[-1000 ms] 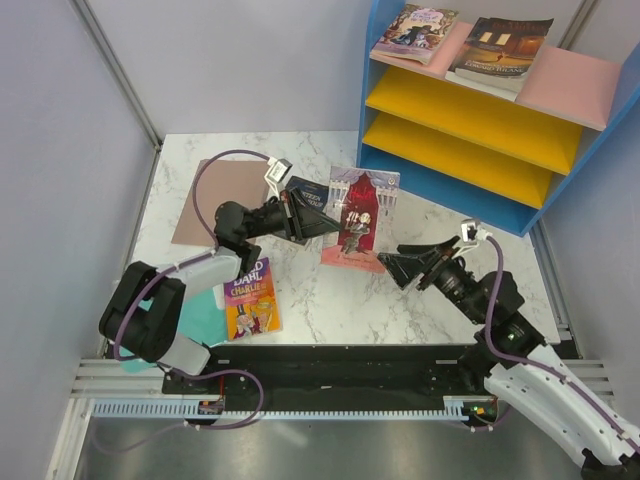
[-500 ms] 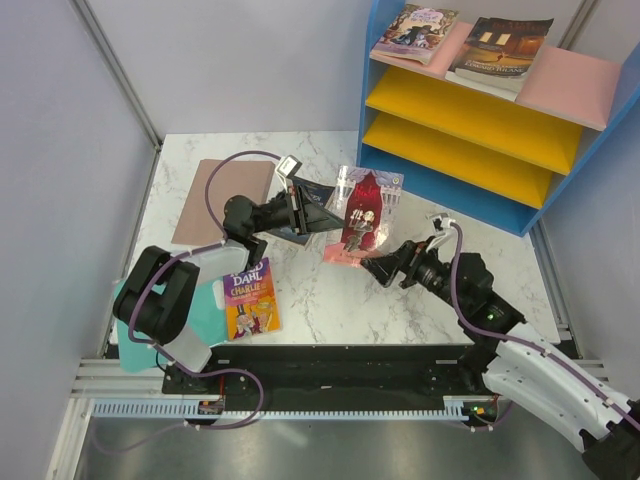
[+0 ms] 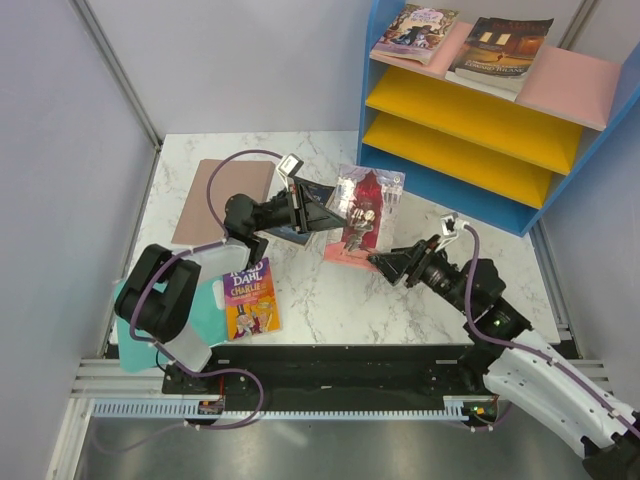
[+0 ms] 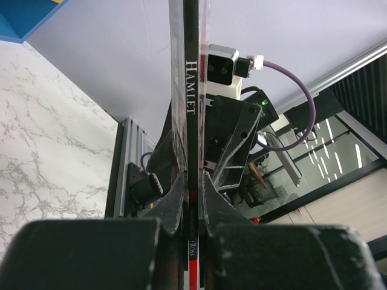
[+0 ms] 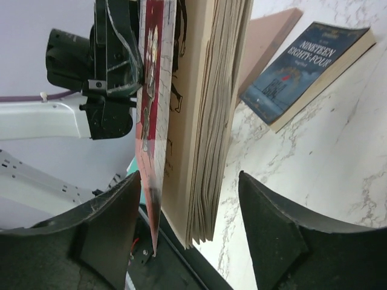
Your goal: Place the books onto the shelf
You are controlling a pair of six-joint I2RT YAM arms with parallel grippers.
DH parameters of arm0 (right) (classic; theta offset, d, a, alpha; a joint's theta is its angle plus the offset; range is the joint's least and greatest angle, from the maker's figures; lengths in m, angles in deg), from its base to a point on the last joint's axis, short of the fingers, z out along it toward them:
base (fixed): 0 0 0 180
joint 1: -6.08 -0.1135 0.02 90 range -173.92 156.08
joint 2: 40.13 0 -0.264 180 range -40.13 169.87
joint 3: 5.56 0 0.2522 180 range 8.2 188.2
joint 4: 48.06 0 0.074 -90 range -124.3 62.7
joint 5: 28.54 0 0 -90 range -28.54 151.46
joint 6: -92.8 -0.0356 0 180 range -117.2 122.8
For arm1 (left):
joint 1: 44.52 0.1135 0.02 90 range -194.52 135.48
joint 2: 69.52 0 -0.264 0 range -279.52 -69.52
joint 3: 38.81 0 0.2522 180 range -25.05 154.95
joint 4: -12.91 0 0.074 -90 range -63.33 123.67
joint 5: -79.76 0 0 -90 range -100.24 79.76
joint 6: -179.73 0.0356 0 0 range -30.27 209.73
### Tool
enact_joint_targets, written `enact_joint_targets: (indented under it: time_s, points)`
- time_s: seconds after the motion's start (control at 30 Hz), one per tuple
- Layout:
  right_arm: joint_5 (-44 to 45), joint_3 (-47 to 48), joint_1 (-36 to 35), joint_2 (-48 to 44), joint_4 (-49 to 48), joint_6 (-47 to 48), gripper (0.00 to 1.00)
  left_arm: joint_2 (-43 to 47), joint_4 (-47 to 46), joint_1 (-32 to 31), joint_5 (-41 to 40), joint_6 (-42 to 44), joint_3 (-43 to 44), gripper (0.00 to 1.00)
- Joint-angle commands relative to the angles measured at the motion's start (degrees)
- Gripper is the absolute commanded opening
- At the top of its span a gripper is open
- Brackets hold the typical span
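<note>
Left gripper (image 3: 336,213) clamps the spine of the probably floppy red book (image 3: 366,203); right gripper (image 3: 384,262) straddles its pages, jaws apart.

left end effector (image 3: 328,213): clamped on book (image 3: 368,200); right end effector (image 3: 380,262): jaws apart; arm stretched forward-left

Robot lab cell, plain grey partition walls (image 3: 60,150), marble-look table (image 3: 330,300), slotted metal rail (image 3: 330,408) along near edge
</note>
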Motion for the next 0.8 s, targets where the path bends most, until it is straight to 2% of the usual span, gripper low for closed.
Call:
enact_joint_targets:
  time_s: [0.0, 0.03, 0.1, 0.13, 0.17, 0.27, 0.33, 0.4, 0.43, 0.47, 0.53, 0.57, 0.6, 0.7, 0.77]
  points:
    - [-5.6, 1.7, 0.0, 4.3, -5.3, -1.6, 0.7, -1.4, -16.4, -0.3, -0.2, -1.3, 2.0, 0.02]
    - [-6.0, 1.6, 0.0, 4.6, -5.9, -1.8, 0.68, -1.4, -16.5, -0.3, -0.3, -1.3, 2.1, 0.02]
    - [-6.9, 1.5, 0.0, 5.3, -7.0, -2.3, 0.53, -1.6, -16.4, -0.3, -0.2, -1.2, 2.3, 0.02]
    - [-7.1, 1.4, 0.0, 5.3, -7.0, -2.4, 0.44, -1.8, -16.4, -0.2, -0.4, -1.1, 2.4, 0.02]
    - [-7.0, 1.5, 0.0, 5.1, -6.6, -2.5, 0.23, -1.9, -16.3, -0.2, -0.3, -1.0, 2.6, 0.02]
    - [-6.3, 1.7, -0.1, 3.5, -4.8, -2.7, 0.0, -2.2, -15.8, -0.2, -0.5, -0.5, 2.9, 0.02]
    - [-5.4, 2.1, 0.0, 1.8, -3.5, -2.7, 0.0, -2.5, -15.3, -0.1, -0.3, -0.2, 3.1, 0.02]
    - [-3.9, 2.5, 0.0, 0.6, -0.8, -2.6, 0.0, -2.6, -13.0, 0.1, -0.1, 1.1, 3.3, 0.12]
    - [-3.0, 3.6, 0.0, -0.4, 0.5, -2.5, 0.0, -2.5, -11.7, 0.1, 0.0, 2.0, 3.0, 0.22]
    - [-2.5, 4.2, 0.0, -0.7, 2.3, -2.2, 0.0, -2.3, -10.3, 0.4, -0.1, 4.4, 2.3, 0.44]
    - [-1.5, 6.7, 0.0, -1.0, 4.5, -1.6, 0.0, -2.2, -5.9, 1.0, 0.0, 6.9, 0.9, 0.63]
    - [-1.1, 7.7, 0.0, -0.8, 6.8, -0.9, 0.0, -1.7, -4.9, 1.4, -0.1, 9.0, -1.2, 0.81]
    - [-0.6, 9.1, 0.0, -0.5, 8.3, -0.2, 0.0, -1.2, -4.3, 2.2, -0.2, 9.9, -2.7, 0.91]
    - [1.5, 18.4, 0.0, 1.6, 15.7, 3.0, 0.0, 2.8, -4.8, 5.6, -1.7, 11.7, -10.9, 0.96]
    - [3.1, 23.2, -0.1, 4.4, 21.0, 6.4, 0.0, 6.4, -1.0, 7.6, -1.4, 14.8, -16.2, 1.0]
